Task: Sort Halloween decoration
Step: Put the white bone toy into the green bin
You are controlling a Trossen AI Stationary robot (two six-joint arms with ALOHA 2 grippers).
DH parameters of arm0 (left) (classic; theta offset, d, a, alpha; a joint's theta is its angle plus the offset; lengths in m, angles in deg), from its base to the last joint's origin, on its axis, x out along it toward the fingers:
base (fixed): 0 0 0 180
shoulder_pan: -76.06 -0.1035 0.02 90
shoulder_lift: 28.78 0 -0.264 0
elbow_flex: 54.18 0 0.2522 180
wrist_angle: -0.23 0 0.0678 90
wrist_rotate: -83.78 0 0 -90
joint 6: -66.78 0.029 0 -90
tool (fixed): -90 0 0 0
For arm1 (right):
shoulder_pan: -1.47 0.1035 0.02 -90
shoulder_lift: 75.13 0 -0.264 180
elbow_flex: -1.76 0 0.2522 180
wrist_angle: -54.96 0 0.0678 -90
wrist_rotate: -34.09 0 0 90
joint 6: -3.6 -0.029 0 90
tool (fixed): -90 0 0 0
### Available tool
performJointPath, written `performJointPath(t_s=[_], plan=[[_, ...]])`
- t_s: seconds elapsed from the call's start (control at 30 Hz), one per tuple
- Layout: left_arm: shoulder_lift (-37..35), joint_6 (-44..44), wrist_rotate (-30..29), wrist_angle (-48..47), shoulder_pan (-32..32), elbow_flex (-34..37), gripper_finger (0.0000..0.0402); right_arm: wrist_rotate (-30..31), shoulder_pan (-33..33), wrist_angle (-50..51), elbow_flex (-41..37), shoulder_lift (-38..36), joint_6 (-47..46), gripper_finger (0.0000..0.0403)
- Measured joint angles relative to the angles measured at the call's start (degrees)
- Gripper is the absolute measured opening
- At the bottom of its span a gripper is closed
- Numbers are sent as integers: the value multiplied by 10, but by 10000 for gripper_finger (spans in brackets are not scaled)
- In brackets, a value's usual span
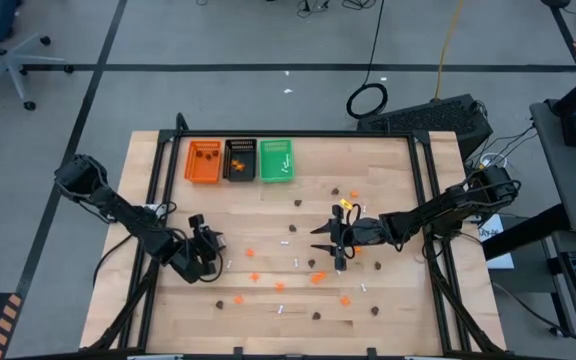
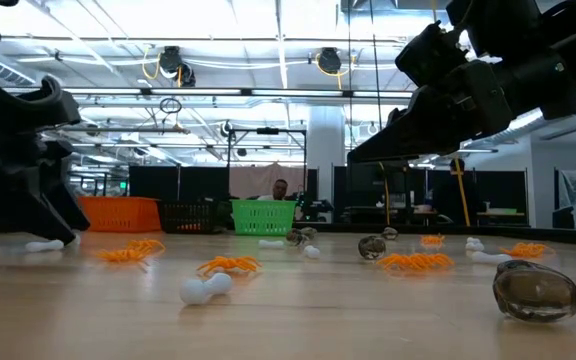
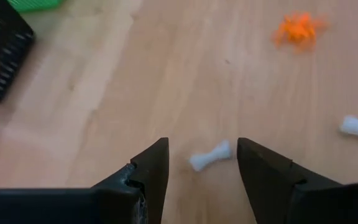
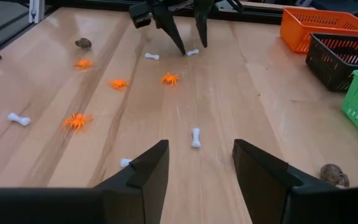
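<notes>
Tiny Halloween trinkets lie scattered on the wooden table (image 1: 388,160): orange spiders (image 4: 76,120), dark brown blobs (image 2: 535,291) and white bones. My left gripper (image 3: 202,144) is open and tilts down over the table's left half (image 1: 213,255). One white bone (image 3: 210,155) lies flat on the wood between its fingertips, untouched. My right gripper (image 4: 201,144) hangs open above the table's middle (image 1: 326,240), nothing between its fingers. Another white bone (image 4: 196,137) lies just ahead of it.
Three small trays stand in a row at the far edge: orange (image 1: 204,160), black (image 1: 240,160) and green (image 1: 276,160). Black rails (image 1: 423,200) frame the table. More trinkets lie between the two grippers and toward the near edge.
</notes>
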State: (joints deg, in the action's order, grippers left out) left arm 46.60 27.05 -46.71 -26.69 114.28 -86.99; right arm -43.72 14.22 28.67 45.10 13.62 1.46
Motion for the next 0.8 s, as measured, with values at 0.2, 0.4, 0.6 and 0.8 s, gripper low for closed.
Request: performJointPath(t_s=[0.2, 0.4, 0.6, 0.8], plan=[[0, -7, -53, 8, 0, 0, 182, 0, 0, 0, 0, 0, 3, 167], [0, -15, -37, 7, 0, 0, 182, 0, 0, 0, 0, 0, 2, 167], [-2, 1, 30, 7, 0, 0, 182, 0, 0, 0, 0, 0, 4, 167], [-27, 51, 63, 6, -27, 0, 182, 0, 0, 0, 0, 0, 12, 167]])
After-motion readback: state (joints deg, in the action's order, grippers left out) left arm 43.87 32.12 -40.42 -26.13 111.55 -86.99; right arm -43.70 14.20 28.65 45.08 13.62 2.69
